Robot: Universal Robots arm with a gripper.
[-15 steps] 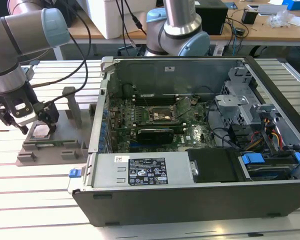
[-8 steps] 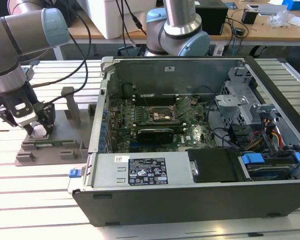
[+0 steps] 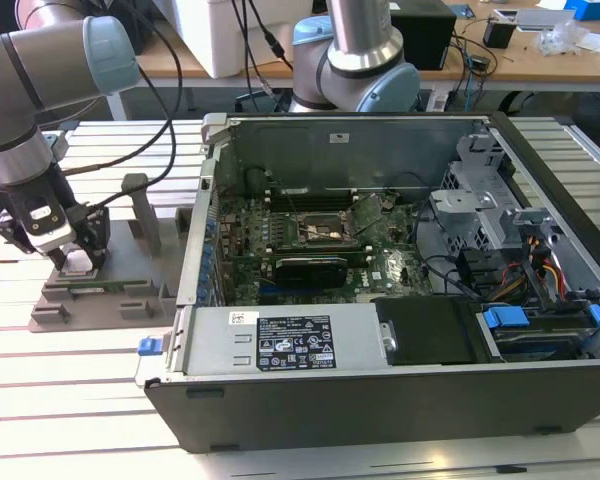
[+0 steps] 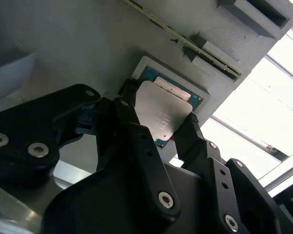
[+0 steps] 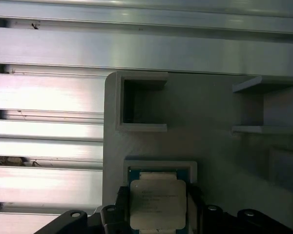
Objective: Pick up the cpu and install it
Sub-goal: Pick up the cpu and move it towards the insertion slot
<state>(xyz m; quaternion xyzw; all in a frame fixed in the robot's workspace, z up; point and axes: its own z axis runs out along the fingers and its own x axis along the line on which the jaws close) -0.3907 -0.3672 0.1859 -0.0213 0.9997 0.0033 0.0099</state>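
A ribbed aluminium counter [image 3: 60,400] carries an open computer case [image 3: 400,250] and, at the exterior view's left, a grey fixture [image 3: 130,290]; there we see the hand [image 3: 68,255] lowered onto it. In the second wrist view, the cpu [image 4: 163,109] lies in the fixture's shallow square pocket, and the black fingers [image 4: 189,127] sit narrowed against two opposite edges, gripping it as far as we can judge. In the first wrist view the chip looks level and seated, the pocket's rim showing around it. We judge the pick-up is in hand, not the install. It calls for a firm, square grip that keeps the chip flat.
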